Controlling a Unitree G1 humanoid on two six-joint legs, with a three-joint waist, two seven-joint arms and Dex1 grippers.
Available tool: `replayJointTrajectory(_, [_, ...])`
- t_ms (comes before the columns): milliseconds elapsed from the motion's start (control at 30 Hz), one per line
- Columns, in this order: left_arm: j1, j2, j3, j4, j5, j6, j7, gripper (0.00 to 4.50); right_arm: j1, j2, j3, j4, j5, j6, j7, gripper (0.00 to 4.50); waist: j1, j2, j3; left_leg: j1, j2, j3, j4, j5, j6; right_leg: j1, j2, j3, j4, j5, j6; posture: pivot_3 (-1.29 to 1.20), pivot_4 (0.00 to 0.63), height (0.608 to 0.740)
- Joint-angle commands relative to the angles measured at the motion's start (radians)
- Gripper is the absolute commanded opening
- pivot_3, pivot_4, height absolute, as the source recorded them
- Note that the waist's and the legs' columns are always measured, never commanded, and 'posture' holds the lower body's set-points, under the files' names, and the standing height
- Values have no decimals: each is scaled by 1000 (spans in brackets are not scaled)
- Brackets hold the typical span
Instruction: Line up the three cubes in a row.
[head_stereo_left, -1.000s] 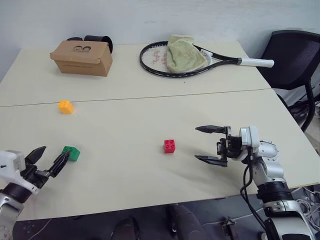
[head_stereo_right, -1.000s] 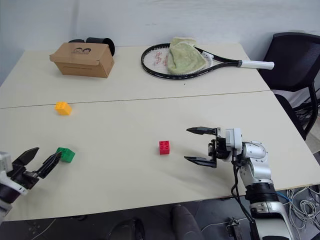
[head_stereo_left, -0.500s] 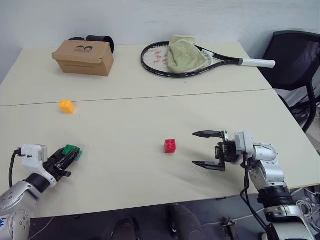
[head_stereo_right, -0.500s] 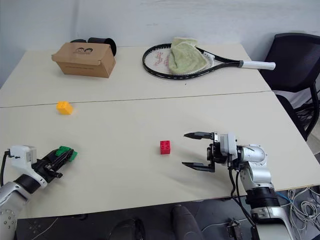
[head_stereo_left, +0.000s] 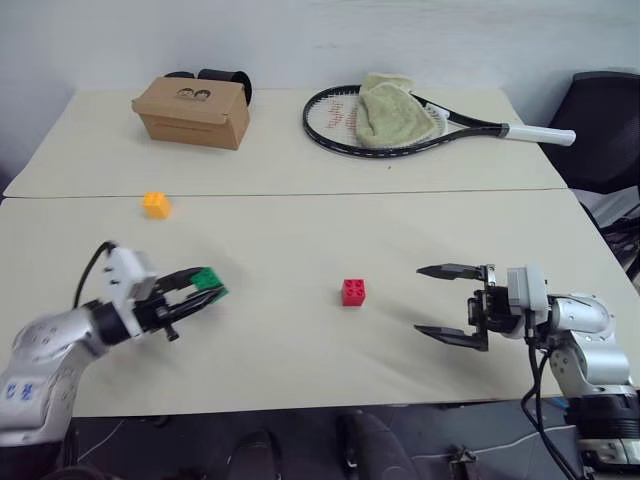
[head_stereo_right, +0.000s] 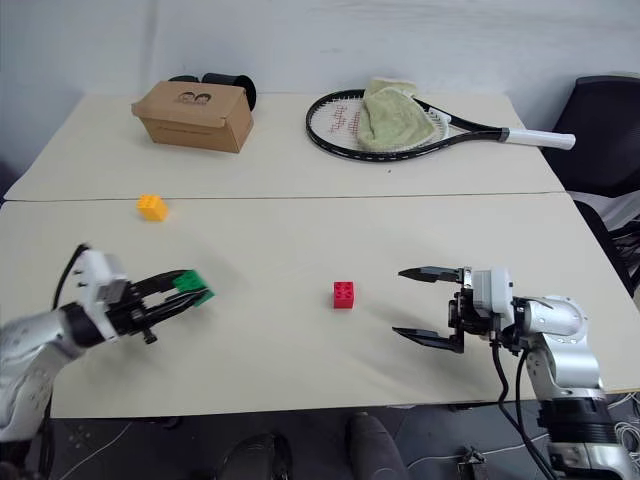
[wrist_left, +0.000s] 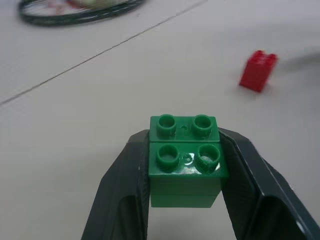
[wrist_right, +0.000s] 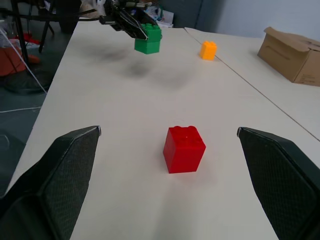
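A: Listing largest first: table (head_stereo_left: 300, 370), cream, two panels with a seam across. Cardboard box (head_stereo_left: 191, 112) near the far left corner; racket (head_stereo_left: 400, 125) with a towel (head_stereo_left: 397, 108) along the far edge.

B: End effectors?

A: Left end effector (head_stereo_left: 195, 291), near the front left corner, clenched on the green cube (head_stereo_left: 208, 279), which looks lifted clear of the table. Right end effector (head_stereo_left: 447, 303), near the front right edge, released, jaws spread wide, nothing between them.

B: Remaining cubes?

A: Red cube (head_stereo_left: 353, 291) on the table toward the front edge, between the two end effectors, near the right one but apart from its tips. Orange-yellow cube (head_stereo_left: 155, 204) just in front of the seam, toward the left edge, well apart from both.

B: Handling?

A: Judged light, rigid, smooth plastic, likely slippery. Take hold on two opposite flat side faces, below the studs, as the green one is held.
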Motion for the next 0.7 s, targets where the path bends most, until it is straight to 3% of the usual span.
replayJointTrajectory(33, [-106, 2, -110, 116, 69, -93, -140, 1541, 26, -26, -44, -72, 36, 28, -12, 4500, -4, 1, 0, 0, 0, -1, 0, 0, 0, 0, 0, 0, 0, 0, 0, 0, 150, 740])
replayJointTrajectory(267, [-300, -55, -249, 405, 175, -268, -310, 1541, 47, -26, -53, -118, 40, 56, -31, 4500, -7, 1, 0, -1, 3, 0, 2, -1, -1, -3, 5, 0, 1, 0, 1, 0, 150, 740])
replayJointTrajectory(400, [-408, -157, -294, 568, 225, -362, -328, 1541, 74, -5, -47, -171, 29, 61, -82, 4500, -2, 1, 0, -1, 2, 0, 4, -1, 0, -3, 4, 0, 2, 1, 1, 0, 150, 740])
replayJointTrajectory(700, [-478, -246, -336, 708, 278, -437, -374, 1541, 115, 11, -31, -224, 22, 64, -126, 4500, -3, 1, 0, -3, 2, 0, 6, -2, 1, -3, 2, 0, 2, 1, 3, 0, 150, 740])
